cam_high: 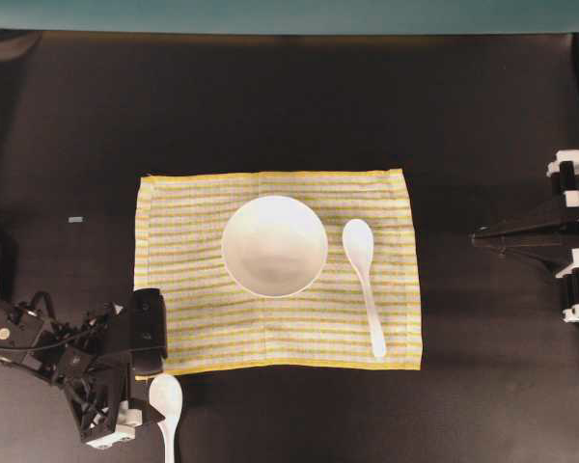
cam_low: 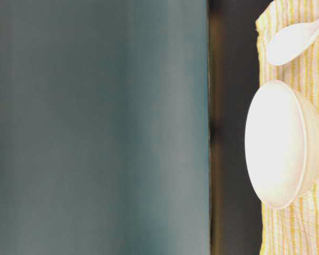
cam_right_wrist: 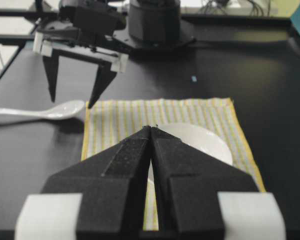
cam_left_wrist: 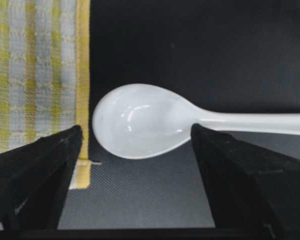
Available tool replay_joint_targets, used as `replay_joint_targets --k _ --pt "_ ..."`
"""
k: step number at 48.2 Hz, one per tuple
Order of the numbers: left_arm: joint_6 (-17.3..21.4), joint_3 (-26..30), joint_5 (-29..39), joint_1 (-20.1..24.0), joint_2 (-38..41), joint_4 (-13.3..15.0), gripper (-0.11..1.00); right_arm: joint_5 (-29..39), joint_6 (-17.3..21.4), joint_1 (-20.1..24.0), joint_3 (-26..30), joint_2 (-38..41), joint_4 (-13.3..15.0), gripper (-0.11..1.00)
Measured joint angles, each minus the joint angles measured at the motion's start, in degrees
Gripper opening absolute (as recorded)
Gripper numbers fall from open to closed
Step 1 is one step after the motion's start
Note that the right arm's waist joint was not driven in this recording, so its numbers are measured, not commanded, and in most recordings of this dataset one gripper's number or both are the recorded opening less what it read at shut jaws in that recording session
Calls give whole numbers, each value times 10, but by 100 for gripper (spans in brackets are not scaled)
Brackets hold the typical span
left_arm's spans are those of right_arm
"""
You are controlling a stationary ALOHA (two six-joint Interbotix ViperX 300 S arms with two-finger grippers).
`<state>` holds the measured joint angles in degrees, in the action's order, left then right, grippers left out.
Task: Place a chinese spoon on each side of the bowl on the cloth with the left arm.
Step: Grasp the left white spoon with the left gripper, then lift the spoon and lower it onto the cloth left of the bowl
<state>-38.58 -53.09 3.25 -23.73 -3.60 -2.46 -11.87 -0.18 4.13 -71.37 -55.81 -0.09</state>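
The white bowl (cam_high: 274, 245) sat in the middle of the yellow-striped cloth (cam_high: 193, 318), with one Chinese spoon (cam_high: 364, 280) lying on the cloth just beside its right side. A second spoon (cam_left_wrist: 140, 120) lay on the black tabletop (cam_high: 299, 106) just off the cloth's near left corner. The left hand (cam_right_wrist: 72, 97) hovered over its scoop, fingers spread wide, gripping nothing. The right hand (cam_right_wrist: 152, 131) was closed and empty, well apart.
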Motion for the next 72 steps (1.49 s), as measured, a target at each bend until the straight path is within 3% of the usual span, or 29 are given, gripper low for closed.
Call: replay_joint_targets --k 6,11,23,31,37,42,48,59,66,72 --pt "1 -1 -24 0 13 0 77 0 0 0 -1 0 0 0" --pt "1 0 -34 3 25 1 66 0 -1 0 -1 0 0 0" --pt "0 0 -33 8 23 1 12 -1 0 0 -4 0 0 0" --pt "8 16 6 15 -18 0 11 0 0 0 -6 0 0 0" --pt "22 47 98 44 -69 0 9 -2 0 0 -6 0 0 0" --pt "63 73 214 83 -125 1 7 -4 0 0 -6 0 0 0" --pt "135 78 293 139 -169 0 7 -10 0 1 -6 0 0 0" --pt "231 76 306 277 -209 0 7 -11 -1 0 -6 0 0 0" --pt "268 76 302 319 -210 0 7 -11 -1 0 -6 0 0 0" --pt "274 69 297 337 -195 0 7 -12 -1 0 -7 0 0 0"
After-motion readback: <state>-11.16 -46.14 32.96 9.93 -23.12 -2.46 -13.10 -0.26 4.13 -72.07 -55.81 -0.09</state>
